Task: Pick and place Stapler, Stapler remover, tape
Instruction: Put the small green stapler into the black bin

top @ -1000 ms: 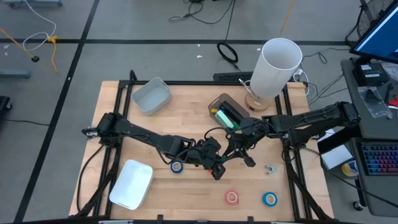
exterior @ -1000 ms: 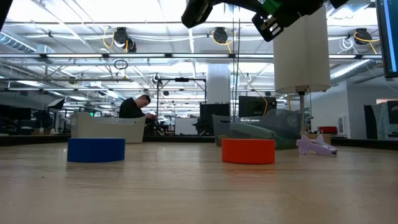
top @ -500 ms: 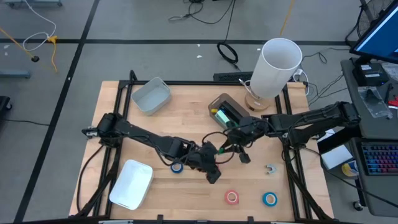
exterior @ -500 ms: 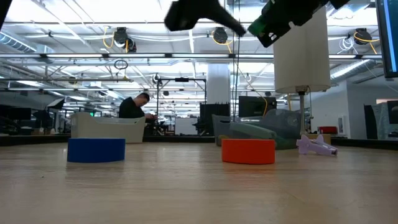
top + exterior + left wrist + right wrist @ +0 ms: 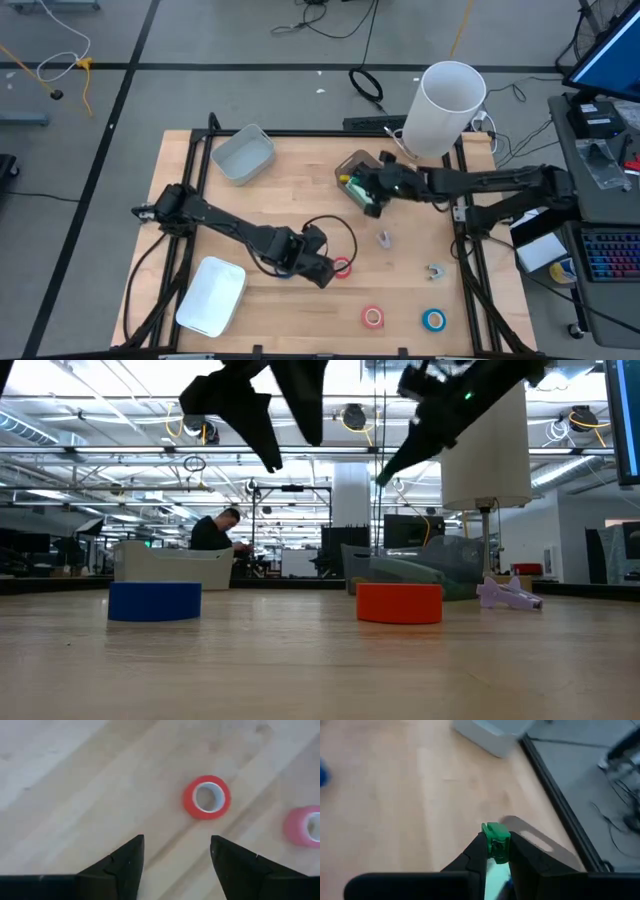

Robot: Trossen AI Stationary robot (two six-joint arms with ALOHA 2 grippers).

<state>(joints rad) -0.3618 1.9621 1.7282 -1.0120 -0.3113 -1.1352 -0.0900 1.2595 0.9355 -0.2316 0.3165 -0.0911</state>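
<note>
My left gripper [image 5: 177, 840] is open and hovers over the table middle [image 5: 325, 277]. A red tape roll [image 5: 206, 797] lies flat just past its fingertips, and a pink roll [image 5: 305, 825] lies farther on. In the low view a blue roll [image 5: 155, 601] and the red roll [image 5: 400, 603] rest flat on the wood, with the lilac stapler remover [image 5: 510, 594] to the right. My right gripper [image 5: 495, 842] is shut on a green stapler and hangs over the grey bin [image 5: 358, 165] near the far edge. Another blue roll [image 5: 433, 320] lies near the near edge. My right gripper pinches the green stapler between its two fingers. Only the stapler's green end [image 5: 496, 836] shows at the fingertips. The stapler is lifted clear of the table, above the grey bin. The fingers hide the rest of it.
A grey tray [image 5: 243, 153] stands at the far left and a white tray [image 5: 212, 296] at the near left. A tall white cylinder [image 5: 445, 105] rises at the far right behind the bin. A small pale piece [image 5: 385, 238] lies mid-table. A person shows in the room beyond.
My right gripper has carried the green stapler from the table middle toward the far edge and now hangs over the grey bin. My left gripper has drawn back a little toward the table's left, and the red roll now shows beside it.
</note>
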